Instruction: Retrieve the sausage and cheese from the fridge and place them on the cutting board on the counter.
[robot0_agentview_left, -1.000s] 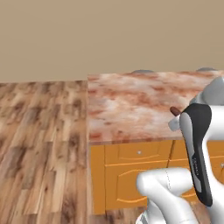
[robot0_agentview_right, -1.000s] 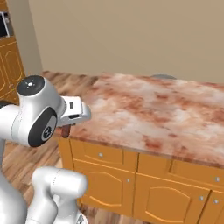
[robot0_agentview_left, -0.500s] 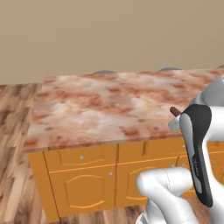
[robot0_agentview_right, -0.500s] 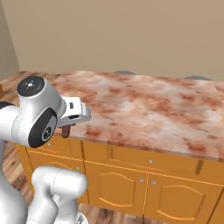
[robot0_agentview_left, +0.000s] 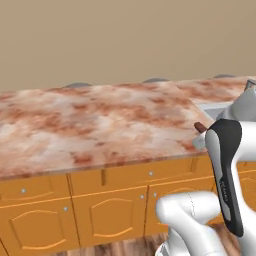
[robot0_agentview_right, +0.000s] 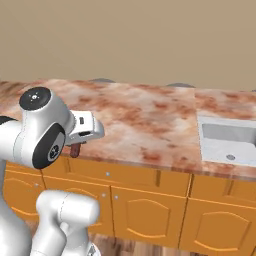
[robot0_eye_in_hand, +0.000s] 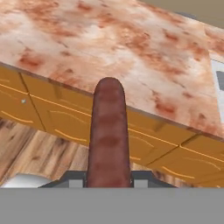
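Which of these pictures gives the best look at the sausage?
The hand view: the sausage stands large and centred, running up from the shut jaws. The left base view shows just its dark tip past the arm; the right base view shows a small bit under the hand.

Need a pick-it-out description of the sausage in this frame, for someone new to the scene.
Start at the long reddish-pink marbled counter over orange cabinets. The white arm's claw hangs just in front of its near edge, shut on the sausage. It is a short dark red-brown cylinder with a rounded end, the one dark thing against the pale stone.
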